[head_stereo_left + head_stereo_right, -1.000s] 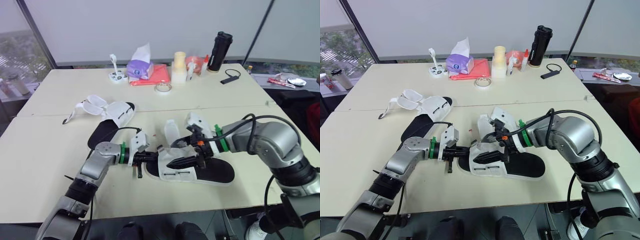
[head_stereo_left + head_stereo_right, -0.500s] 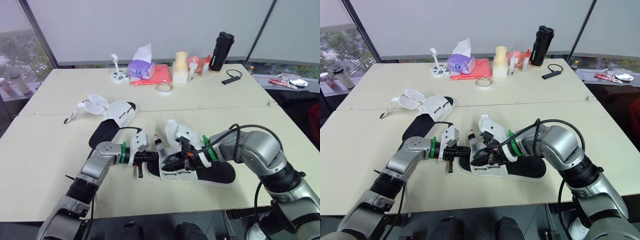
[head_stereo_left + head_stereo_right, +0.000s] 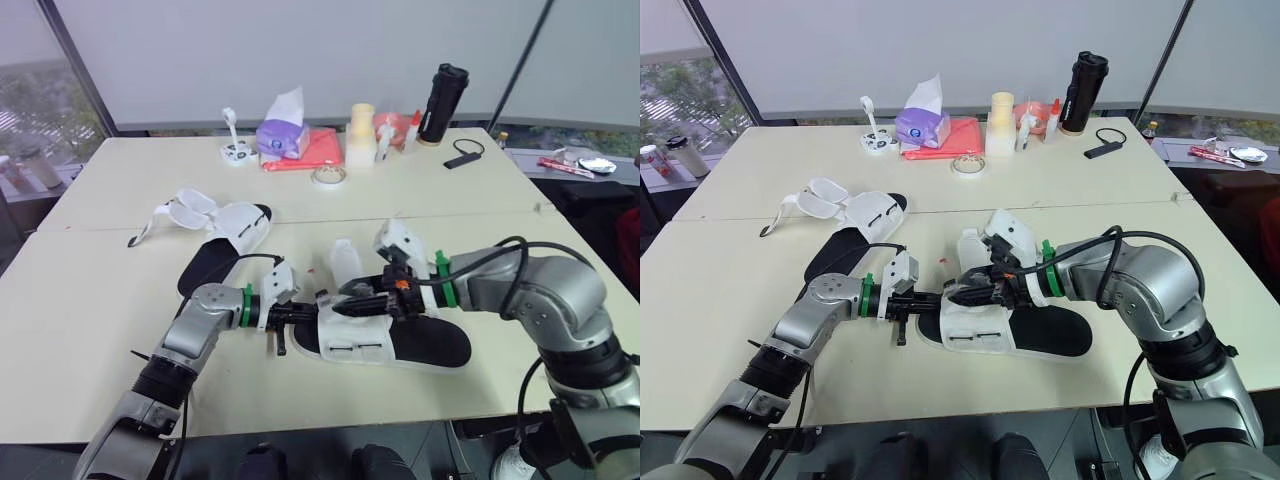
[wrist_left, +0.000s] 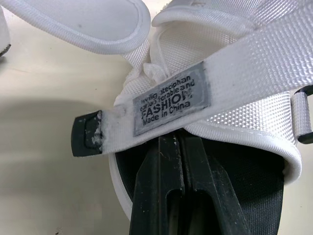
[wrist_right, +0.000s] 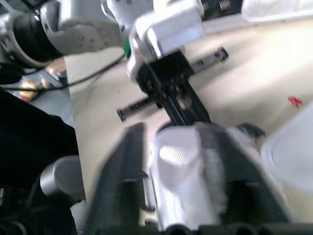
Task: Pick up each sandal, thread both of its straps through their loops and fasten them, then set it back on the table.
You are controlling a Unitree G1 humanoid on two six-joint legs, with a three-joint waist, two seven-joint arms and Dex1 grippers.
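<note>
- Second sandal [image 3: 228,222]: lies towards the left edge of the tabletop [image 3: 80,330], straps loose and spread, well apart from both grippers
- Left gripper [image 3: 308,313]: fingers [image 4: 168,181] pressed together, tips tucked under the labelled strap [image 4: 171,100] at the sandal's left end; cannot tell whether any webbing is pinched between them
- Near sandal [image 3: 400,345]: flat on the tabletop by the front edge, about centre; long axis runs left to right, white strap end towards the left gripper, bare black footbed towards the right
- Loop [image 4: 301,116]: a black rectangular ring at the sandal's side, beside the labelled strap, nothing threaded through it as far as the view shows
- Right gripper [image 3: 348,305]: reaches in from the right over the footbed, a finger on either side of a white strap [image 5: 181,164], not clamped on it
- Judgement: the two grippers meet nearly tip to tip over the strap end, so the right arm is placed to feed while the left steadies
</note>
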